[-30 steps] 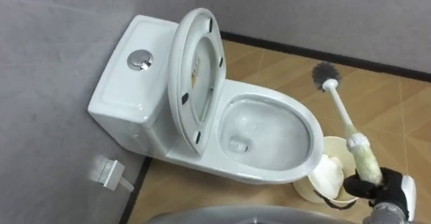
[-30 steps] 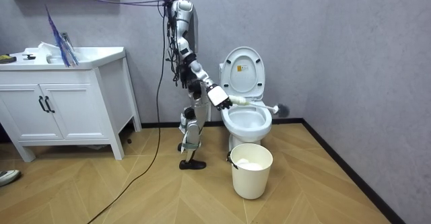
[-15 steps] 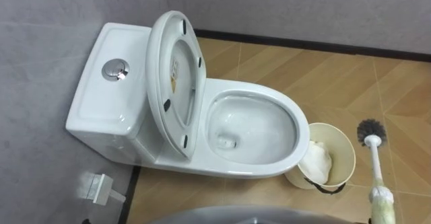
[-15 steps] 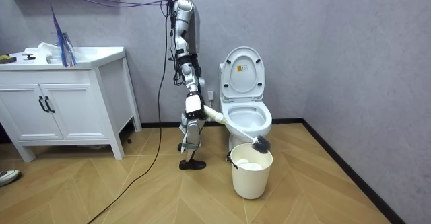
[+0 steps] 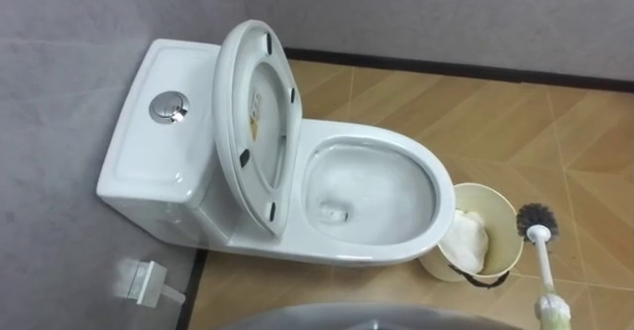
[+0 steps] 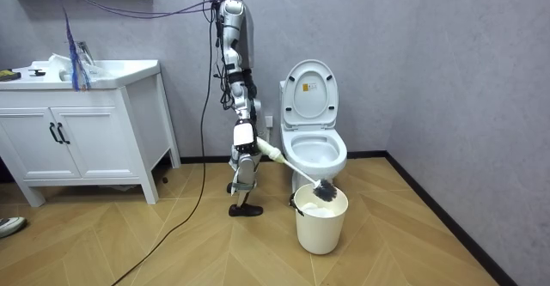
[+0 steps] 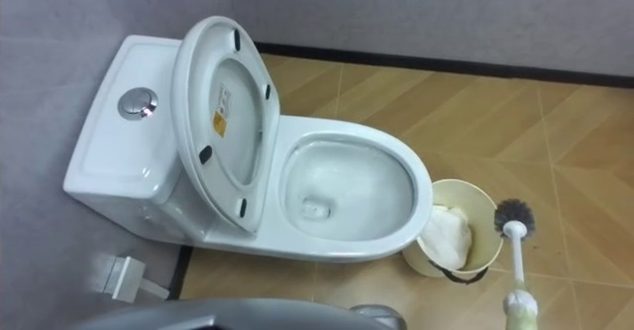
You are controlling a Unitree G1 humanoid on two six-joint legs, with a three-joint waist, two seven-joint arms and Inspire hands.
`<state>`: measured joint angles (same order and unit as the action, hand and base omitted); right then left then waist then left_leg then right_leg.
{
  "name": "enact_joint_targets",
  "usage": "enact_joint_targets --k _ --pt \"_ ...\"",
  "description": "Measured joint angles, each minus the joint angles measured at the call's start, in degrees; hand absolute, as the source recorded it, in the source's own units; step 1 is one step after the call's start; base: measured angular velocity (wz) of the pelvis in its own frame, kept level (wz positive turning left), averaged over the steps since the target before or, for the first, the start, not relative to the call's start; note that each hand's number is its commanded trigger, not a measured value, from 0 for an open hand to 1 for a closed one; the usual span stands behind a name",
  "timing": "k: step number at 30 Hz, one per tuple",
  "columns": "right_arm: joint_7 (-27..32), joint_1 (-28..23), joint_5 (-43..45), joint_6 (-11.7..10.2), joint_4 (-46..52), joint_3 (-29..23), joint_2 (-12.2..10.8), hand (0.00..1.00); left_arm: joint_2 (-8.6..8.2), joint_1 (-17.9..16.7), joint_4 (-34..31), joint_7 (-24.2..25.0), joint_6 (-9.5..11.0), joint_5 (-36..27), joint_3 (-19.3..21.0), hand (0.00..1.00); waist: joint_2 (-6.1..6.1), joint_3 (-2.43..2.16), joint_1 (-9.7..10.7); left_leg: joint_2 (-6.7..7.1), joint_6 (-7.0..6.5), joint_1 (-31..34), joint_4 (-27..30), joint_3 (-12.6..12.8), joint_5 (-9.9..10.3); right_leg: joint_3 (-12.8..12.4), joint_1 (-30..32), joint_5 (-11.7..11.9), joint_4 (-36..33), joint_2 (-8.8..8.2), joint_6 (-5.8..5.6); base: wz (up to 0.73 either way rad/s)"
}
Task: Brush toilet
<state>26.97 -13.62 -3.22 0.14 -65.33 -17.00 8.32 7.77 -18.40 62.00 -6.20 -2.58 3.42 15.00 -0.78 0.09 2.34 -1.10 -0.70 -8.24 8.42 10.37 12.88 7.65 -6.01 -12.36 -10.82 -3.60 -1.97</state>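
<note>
Toilet brush (image 5: pixel 542 259) clutched in right robot hand (image 6: pixel 245 136), head near bin (image 5: pixel 503 233), white wad (image 5: pixel 466 239) inside

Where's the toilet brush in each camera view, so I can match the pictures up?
Left eye view: brush at lower right, head up, just right of the bin.
Right eye view: brush at lower right too, just right of the bin.
Room view: brush at centre, slanting from the right hand down to its head over the bin.
Shared landmark: the bin.
</note>
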Motion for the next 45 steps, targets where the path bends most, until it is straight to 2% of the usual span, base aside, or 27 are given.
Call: enact_joint_targets --k 9,13,17,24,31,38,41,45 --pt "1.00 1.25 8.23 -0.02 0.04 0.19 0.00 0.00 0.00 0.37 -0.07 0.22 -0.48 0.86 -0.09 0.00 -0.29 -0.05 -0.97 0.43 0.02 0.75 0.07 -0.81 0.01 0.58 0.17 0.06 0.28 0.04 0.00 0.03" --pt "1.33 2.57 10.56 -0.08 0.53 0.43 0.02 0.00 -0.02 0.59 -0.05 0.22 -1.17 1.24 -0.13 0.00 -0.65 -0.25 -1.33 0.58 0.02 0.88 0.21 -1.16 0.01 0.83 0.06 0.05 0.42 -0.07 -0.02 0.03" --pt "1.32 3.36 11.23 -0.15 0.53 1.19 -0.01 0.00 -0.01 0.66 -0.03 0.26 -1.17 1.24 -0.17 0.00 -0.86 -0.25 -1.41 0.66 0.01 0.73 0.24 -1.23 0.01 0.83 -0.33 0.06 1.08 -0.10 -0.04 0.01" --pt "1.58 3.32 12.09 -0.12 0.45 1.28 -0.02 0.00 -0.01 0.69 -0.04 0.57 -1.75 1.24 -1.81 0.00 -1.38 0.09 -1.18 0.68 0.01 0.67 0.31 -1.81 0.01 1.34 -0.77 0.04 1.28 -0.12 -0.07 0.03" --pt "2.02 2.63 11.48 -0.04 0.41 1.32 -0.10 0.00 0.04 0.69 -0.13 0.52 -2.44 1.41 -1.83 0.00 -0.98 0.03 -1.11 0.61 0.06 0.79 0.29 -2.31 0.08 1.87 -0.87 0.05 1.13 -0.06 -0.05 0.03" --pt "1.48 1.64 10.31 0.01 -0.48 3.35 -0.08 0.00 0.06 0.65 -0.14 0.39 -2.48 4.40 -1.83 0.00 -0.81 -0.05 -1.20 0.59 0.07 0.77 0.16 -2.39 0.08 1.91 -0.96 0.06 1.05 -0.02 -0.05 0.00" --pt "-1.56 1.97 10.75 0.85 -3.29 3.49 -0.09 0.00 -0.01 0.54 -0.09 0.74 -3.25 5.19 -1.81 0.00 -1.03 -0.07 -1.31 0.61 0.07 0.70 0.14 -2.39 0.08 1.93 -1.17 0.06 1.02 -0.03 -0.05 0.00" --pt "-5.92 1.63 10.42 3.14 -5.96 5.53 -0.10 0.00 -0.16 0.32 -0.12 1.98 -4.70 7.70 -1.80 0.00 -0.92 -0.07 -1.44 0.58 0.07 0.67 0.10 -2.64 0.08 2.01 -1.37 0.06 0.95 -0.05 -0.05 0.00"
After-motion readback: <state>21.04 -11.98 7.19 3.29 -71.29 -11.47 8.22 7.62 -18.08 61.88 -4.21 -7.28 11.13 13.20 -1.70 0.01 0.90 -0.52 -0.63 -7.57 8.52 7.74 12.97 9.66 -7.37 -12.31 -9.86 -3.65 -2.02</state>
